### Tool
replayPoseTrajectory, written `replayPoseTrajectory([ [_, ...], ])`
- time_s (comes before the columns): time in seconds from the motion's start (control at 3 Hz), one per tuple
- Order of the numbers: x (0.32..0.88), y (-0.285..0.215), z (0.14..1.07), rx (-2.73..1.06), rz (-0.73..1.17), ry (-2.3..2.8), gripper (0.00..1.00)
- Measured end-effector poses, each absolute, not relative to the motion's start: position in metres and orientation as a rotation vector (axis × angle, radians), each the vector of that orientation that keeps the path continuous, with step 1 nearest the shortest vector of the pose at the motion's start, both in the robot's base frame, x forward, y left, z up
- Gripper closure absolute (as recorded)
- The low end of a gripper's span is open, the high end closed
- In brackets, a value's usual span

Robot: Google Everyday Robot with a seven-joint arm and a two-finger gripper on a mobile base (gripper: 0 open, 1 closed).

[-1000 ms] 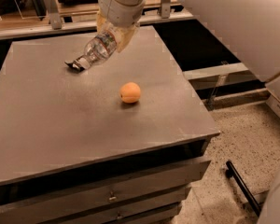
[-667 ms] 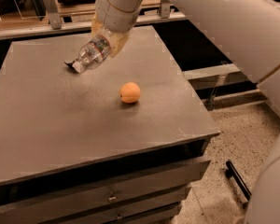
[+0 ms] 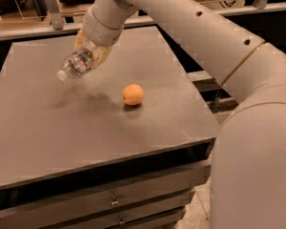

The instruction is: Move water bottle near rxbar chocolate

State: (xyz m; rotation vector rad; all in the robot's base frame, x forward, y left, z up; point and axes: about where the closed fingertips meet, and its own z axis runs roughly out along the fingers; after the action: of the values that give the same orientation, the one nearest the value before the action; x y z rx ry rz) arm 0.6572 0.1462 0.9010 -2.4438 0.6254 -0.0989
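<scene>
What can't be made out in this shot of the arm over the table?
Camera view:
The rxbar chocolate: not visible; the water bottle, clamped in the pincer above the table at its far left, may cover it.
Bottle label: too blurred to read.
Drawers: cut off by the bottom edge.

A thick white robot arm (image 3: 195, 27) runs from the lower right, bends, and stretches toward the upper left. At its tip, the gripper (image 3: 92, 54) hangs raised, fingers clamped around a tilted water bottle (image 3: 76, 64).
</scene>
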Motion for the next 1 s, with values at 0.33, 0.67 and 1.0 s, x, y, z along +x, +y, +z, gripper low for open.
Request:
replayPoseTrajectory([
  [0.33, 0.668, 0.152, 0.890, -2.479, -0.138, 0.609, 1.00],
  [0.67, 0.673, 0.149, 0.872, -2.509, -0.165, 0.599, 1.00],
  [1.0, 0.679, 0.140, 0.863, -2.520, -0.181, 0.627, 1.00],
])
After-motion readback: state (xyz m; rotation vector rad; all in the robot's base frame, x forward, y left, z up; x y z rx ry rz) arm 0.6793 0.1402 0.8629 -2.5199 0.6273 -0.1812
